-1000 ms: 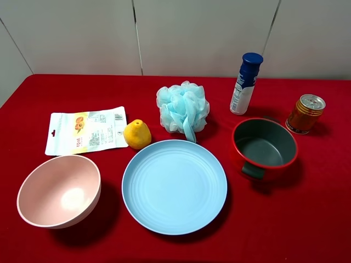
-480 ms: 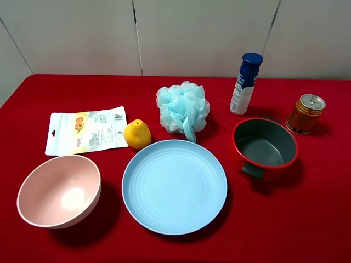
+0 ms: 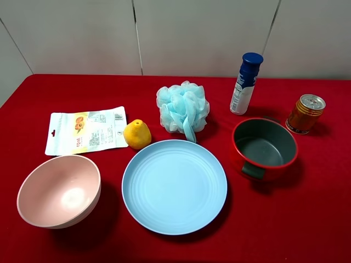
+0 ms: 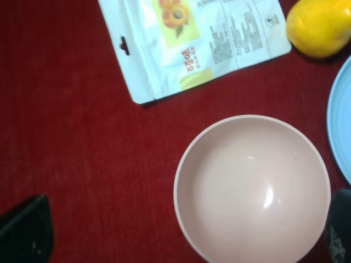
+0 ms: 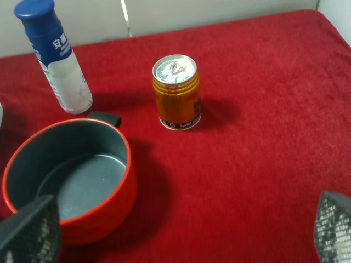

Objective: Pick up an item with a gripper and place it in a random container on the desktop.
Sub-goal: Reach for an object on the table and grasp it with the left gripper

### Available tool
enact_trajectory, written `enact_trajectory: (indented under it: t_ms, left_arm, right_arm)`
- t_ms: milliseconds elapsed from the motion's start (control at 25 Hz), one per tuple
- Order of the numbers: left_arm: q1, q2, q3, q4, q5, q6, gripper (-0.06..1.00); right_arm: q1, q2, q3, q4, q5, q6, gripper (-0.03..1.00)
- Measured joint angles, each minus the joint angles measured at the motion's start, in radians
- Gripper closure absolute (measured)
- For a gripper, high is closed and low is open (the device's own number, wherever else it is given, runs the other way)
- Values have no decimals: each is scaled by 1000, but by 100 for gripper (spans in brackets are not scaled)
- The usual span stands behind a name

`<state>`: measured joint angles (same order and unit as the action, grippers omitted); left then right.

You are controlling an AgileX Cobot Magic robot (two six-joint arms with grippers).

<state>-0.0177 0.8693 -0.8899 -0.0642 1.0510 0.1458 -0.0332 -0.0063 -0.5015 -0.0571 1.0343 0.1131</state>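
The yellow-orange lemon-like fruit (image 3: pixel 137 134) lies on the red cloth desktop (image 3: pixel 307 219), touching the far left rim of the large light blue plate (image 3: pixel 174 186). In the left wrist view the fruit (image 4: pixel 321 24) and a sliver of the plate (image 4: pixel 339 120) sit at the frame's edge. My left gripper (image 4: pixel 181 235) is open and empty, hovering over the pink bowl (image 4: pixel 252 189). My right gripper (image 5: pixel 181 230) is open and empty, above the cloth beside the red pot (image 5: pixel 66 178). Neither arm shows in the exterior high view.
A white snack pouch (image 3: pixel 85 130) lies left of the fruit. The pink bowl (image 3: pixel 59 190) stands at the front left. A pale blue mesh sponge (image 3: pixel 183 108), a blue-capped bottle (image 3: pixel 245 83), an orange can (image 3: pixel 305 113) and the red pot (image 3: pixel 264 148) stand behind and right of the plate.
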Motion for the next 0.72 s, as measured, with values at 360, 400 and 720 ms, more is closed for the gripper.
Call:
enact_trajectory:
  t_ms: [360, 400, 720]
  left_arm:
    - [-120, 293, -140, -6, -1, 21, -4]
    - [-137, 317, -155, -6, -1, 21, -4]
    - [-268, 510, -271, 20, -3, -54, -4]
  right_arm:
    - [0, 0, 0, 0, 0, 0, 28]
    - [0, 0, 0, 0, 0, 0, 28]
    - [0, 0, 0, 0, -1, 0, 28]
